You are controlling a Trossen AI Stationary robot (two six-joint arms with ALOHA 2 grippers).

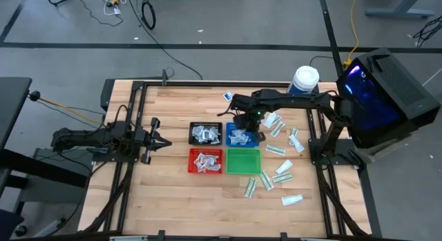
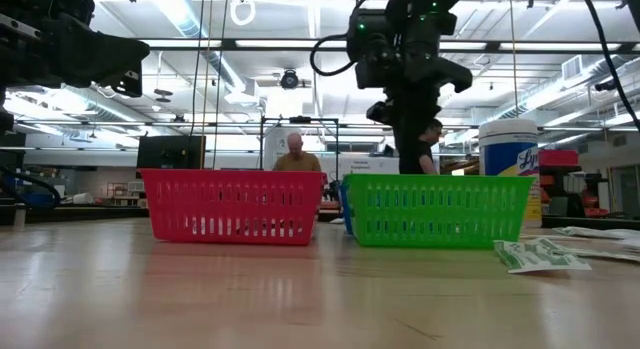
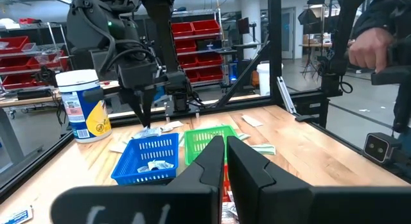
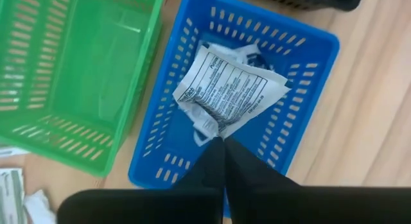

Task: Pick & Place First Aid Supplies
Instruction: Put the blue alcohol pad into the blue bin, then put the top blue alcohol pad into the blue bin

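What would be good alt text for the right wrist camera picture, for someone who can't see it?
The right gripper, its two dark fingers shut, holds a crumpled white packet with black print by its edge over the blue mesh tray. An empty green mesh tray sits beside the blue one on the wooden table.

Print on packet [image 4: 228, 89] seemingly unreadable

Four mesh trays in a 2x2 block mid-worktop [image 1: 173, 199]: black tray [image 1: 195, 125], blue tray [image 1: 230, 126], red tray [image 1: 191, 154], green tray [image 1: 243, 160]. White jar with yellow label [image 1: 304, 80] at the far edge. Person [image 2: 295, 152] in the room behind.
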